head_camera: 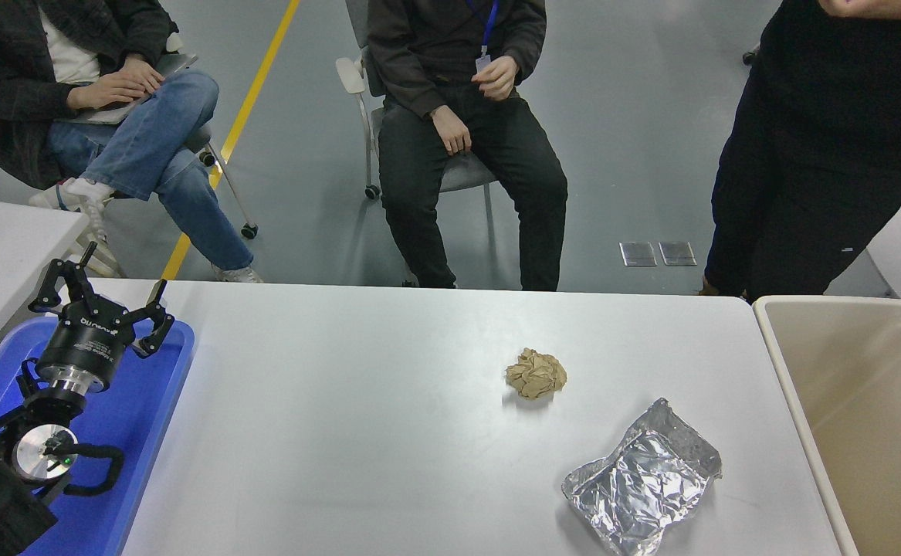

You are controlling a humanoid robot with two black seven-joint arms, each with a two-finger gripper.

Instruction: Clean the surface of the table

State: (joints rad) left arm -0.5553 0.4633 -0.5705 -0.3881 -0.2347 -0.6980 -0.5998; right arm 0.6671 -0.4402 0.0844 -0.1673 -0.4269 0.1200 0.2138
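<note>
The white table surface (357,401) fills the middle of the head view. A crumpled tan paper ball (536,373) lies on it right of centre. A creased silver foil bag (641,485) lies nearer me, at the lower right. My left gripper (99,289) is parked at the lower left above the blue tray (137,425), open and empty. My right arm and gripper are out of view.
A beige bin (867,409) stands at the table's right edge. A smaller white table (2,239) is at the far left. Two people sit on chairs beyond the far edge and a third stands at the top right.
</note>
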